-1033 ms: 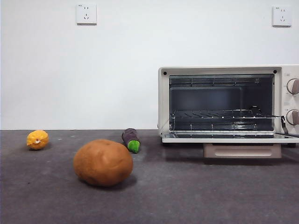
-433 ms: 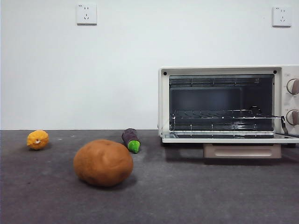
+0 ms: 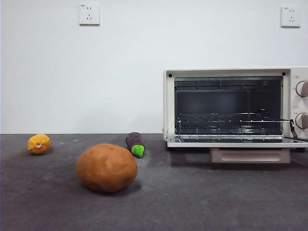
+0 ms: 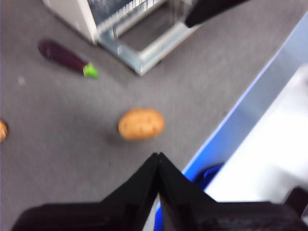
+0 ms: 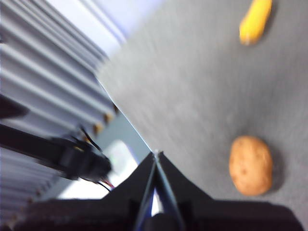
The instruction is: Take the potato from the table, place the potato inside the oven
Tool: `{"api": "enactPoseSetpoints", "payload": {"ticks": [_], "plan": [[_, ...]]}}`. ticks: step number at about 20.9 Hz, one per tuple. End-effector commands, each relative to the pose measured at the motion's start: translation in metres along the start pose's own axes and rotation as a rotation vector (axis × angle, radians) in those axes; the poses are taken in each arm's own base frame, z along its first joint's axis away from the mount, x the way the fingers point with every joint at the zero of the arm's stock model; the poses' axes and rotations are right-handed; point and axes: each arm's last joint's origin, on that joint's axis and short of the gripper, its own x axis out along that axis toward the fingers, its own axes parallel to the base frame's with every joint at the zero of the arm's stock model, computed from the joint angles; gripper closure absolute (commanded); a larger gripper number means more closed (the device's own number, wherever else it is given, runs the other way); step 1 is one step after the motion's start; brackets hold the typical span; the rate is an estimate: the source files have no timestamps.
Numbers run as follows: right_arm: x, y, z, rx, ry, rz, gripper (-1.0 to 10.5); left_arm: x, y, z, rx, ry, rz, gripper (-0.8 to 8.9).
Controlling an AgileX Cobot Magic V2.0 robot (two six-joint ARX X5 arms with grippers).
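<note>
Grey, speckled table (image 3: 216, 202) meets a white wall with two sockets (image 3: 89, 14); the potato (image 3: 106, 168) lies near-left, the open oven (image 3: 231, 108) far right. Left tool (image 4: 158, 156) hangs closed above the potato (image 4: 141, 123). Right tool (image 5: 156, 154) likewise closed, high over the table.

Potato (image 3: 106, 167) on table (image 3: 202, 197), left of oven (image 3: 236, 108).

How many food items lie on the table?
3: the potato nearest the camera, the small yellow fruit far left, the eggplant beside the oven.

No lettering, brand or number can be read anywhere.
</note>
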Motion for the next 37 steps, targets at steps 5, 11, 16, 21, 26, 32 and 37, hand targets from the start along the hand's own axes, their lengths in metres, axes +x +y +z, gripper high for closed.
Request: {"api": "enactPoseSetpoints", "payload": {"ticks": [5, 11, 16, 21, 26, 32, 37], "plan": [[0.083, -0.013, 0.009, -0.022, 0.158, -0.135, 7.3, 0.007, 0.007, -0.086, -0.039, 0.004, 0.007, 8.19], [0.126, -0.031, 0.023, -0.157, 0.299, -0.312, 3.0, 0.007, 0.016, -0.150, -0.164, -0.125, 0.086, 8.19], [0.167, -0.046, 0.004, -0.279, 0.467, -0.343, 2.8, 0.003, 0.017, -0.159, -0.177, -0.167, 0.092, 8.19], [0.198, -0.064, -0.014, -0.272, 0.559, -0.364, 2.8, 0.003, 0.018, -0.159, -0.177, -0.170, 0.109, 8.19], [0.219, -0.079, -0.031, -0.250, 0.654, -0.383, 2.8, 0.003, 0.019, -0.159, -0.176, -0.176, 0.158, 8.19], [0.222, -0.079, -0.039, -0.231, 0.709, -0.382, 5.2, 0.003, 0.020, -0.158, -0.174, -0.178, 0.169, 8.19], [0.227, -0.078, -0.043, -0.200, 0.712, -0.383, 5.9, 0.003, 0.020, -0.158, -0.174, -0.178, 0.169, 8.19]]}}
